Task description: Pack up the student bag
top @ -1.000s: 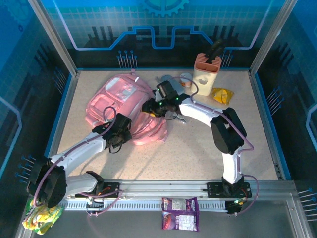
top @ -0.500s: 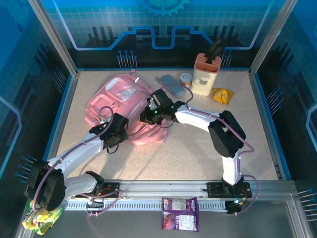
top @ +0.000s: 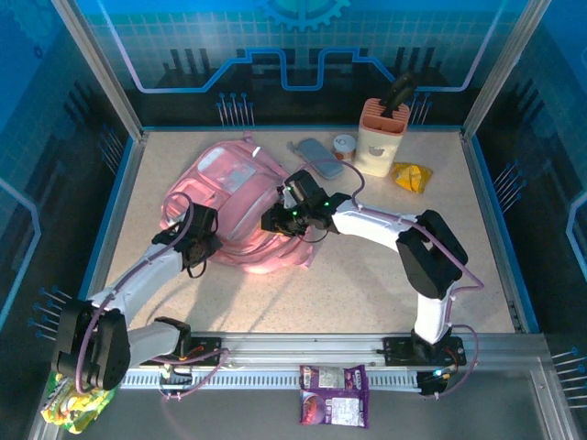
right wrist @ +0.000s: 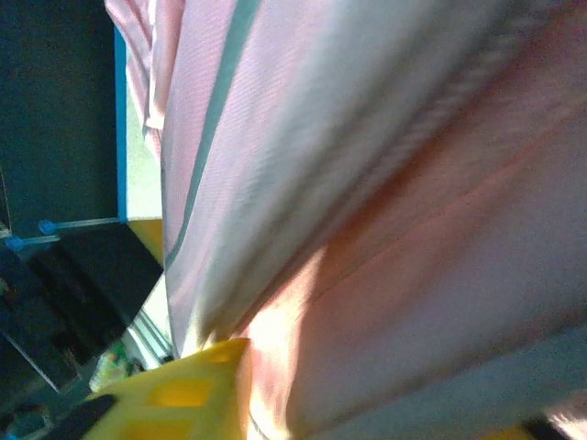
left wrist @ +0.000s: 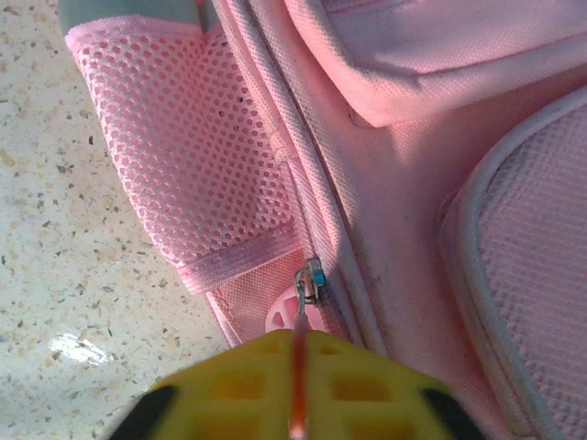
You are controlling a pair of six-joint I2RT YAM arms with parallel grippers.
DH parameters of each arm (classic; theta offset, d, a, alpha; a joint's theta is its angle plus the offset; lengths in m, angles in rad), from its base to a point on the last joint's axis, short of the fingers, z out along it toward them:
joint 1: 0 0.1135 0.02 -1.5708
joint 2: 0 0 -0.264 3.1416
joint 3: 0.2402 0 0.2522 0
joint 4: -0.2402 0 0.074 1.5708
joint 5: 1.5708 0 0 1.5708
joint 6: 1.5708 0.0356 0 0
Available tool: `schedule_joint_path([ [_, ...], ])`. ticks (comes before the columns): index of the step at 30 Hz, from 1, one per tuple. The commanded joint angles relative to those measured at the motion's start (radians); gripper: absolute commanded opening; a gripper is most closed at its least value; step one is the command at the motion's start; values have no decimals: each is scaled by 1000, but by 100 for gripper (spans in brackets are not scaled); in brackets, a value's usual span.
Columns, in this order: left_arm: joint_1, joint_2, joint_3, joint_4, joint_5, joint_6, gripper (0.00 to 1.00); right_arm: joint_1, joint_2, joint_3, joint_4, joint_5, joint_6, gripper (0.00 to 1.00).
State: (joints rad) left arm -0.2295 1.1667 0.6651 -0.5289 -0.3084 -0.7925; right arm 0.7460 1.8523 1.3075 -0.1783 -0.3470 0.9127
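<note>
In the top view, the student bag (top: 240,197) lies flat on the table (top: 348,284), toward 10 o'clock from its centre. The left gripper (top: 200,229) is at the bag's 7 o'clock edge and the right gripper (top: 277,220) at its 4 o'clock side. At 12 to 2 o'clock, a grey pencil case (top: 318,158), a small jar (top: 344,146), a cream holder (top: 379,139) and a yellow packet (top: 410,176) lie outside the bag. We judge packing barely begun, with the opening of the bag in hand and those 4 things left.

In the left wrist view, the zip pull (left wrist: 309,278) sits a little below the centre, just ahead of the yellow fingers (left wrist: 238,385). These stand nearly together, and we cannot tell whether they pinch it.

In the right wrist view, 1 yellow finger (right wrist: 183,394) at 7 o'clock lies against pink fabric. We cannot tell whether it is clamped or released.
</note>
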Motion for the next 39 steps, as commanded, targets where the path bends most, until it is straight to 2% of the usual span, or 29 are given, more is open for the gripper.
schedule_joint_path([
  [1, 14, -54, 21, -53, 65, 31, 31, -1, -115, -7, -64, 72, -101, 48],
  [4, 3, -119, 29, -88, 126, 39, 45, -32, -195, -41, -137, 149, -194, 58],
  [8, -25, -167, 40, -117, 163, 23, 50, -96, -261, -48, -224, 243, -320, 70],
  [9, -44, -170, 42, -105, 177, 21, 52, -120, -258, -34, -237, 245, -357, 73],
  [13, -137, -143, 75, -66, 170, -10, 55, -189, -192, 45, -297, 392, -504, 85],
  [17, -227, -88, 115, -8, 155, -40, 56, -269, -83, 141, -297, 408, -592, 92],
  [20, -271, -49, 132, 45, 155, -69, 57, -310, 23, 231, -311, 374, -644, 96],
  [23, -305, 5, 170, 56, 150, -86, 58, -327, 119, 321, -325, 402, -695, 100],
  [26, -339, 43, 204, 60, 126, -93, 59, -357, 204, 412, -350, 403, -721, 100],
  [33, -349, 67, 215, 78, 120, -111, 61, -381, 387, 615, -463, 458, -834, 100],
  [39, -349, 34, 187, 75, 91, -117, 64, -395, 515, 765, -543, 450, -883, 100],
])
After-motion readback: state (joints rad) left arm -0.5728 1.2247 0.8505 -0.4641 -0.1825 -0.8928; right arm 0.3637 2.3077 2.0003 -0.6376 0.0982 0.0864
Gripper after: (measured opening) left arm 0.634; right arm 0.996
